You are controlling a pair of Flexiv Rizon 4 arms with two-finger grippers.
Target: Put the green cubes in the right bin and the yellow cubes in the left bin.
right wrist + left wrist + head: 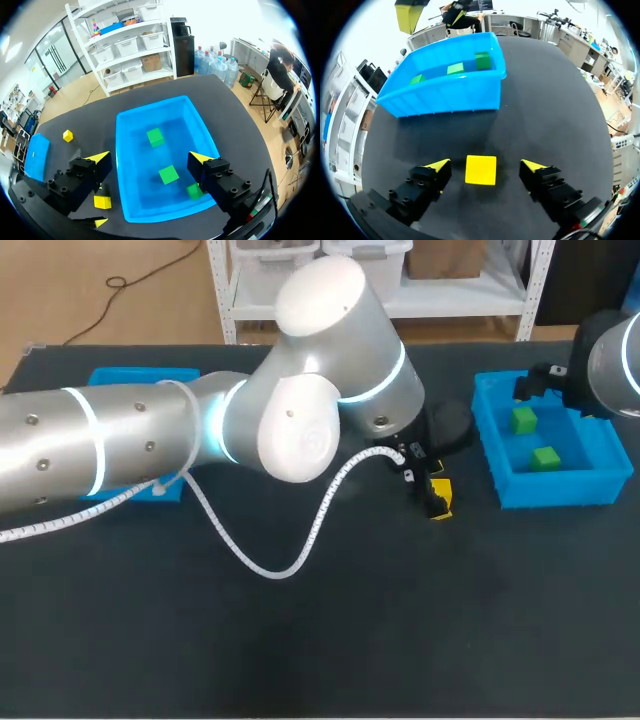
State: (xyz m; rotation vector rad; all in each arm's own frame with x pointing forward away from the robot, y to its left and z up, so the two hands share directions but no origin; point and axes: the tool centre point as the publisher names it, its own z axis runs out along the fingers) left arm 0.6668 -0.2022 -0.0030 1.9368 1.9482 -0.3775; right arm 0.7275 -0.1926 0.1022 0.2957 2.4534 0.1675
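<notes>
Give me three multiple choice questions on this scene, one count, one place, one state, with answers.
1. How many green cubes lie in the right bin? A) one B) three C) five
2. Where is the yellow cube nearest the left tool? A) in the right bin B) on the table between its open fingers C) on a green cube
3. What state is the right tool in? A) open and empty B) shut on a green cube C) shut on a yellow cube
Answers: 1 B, the right wrist view shows three. 2 B, it rests on the table, fingers apart either side. 3 A, nothing sits between its fingers.
</notes>
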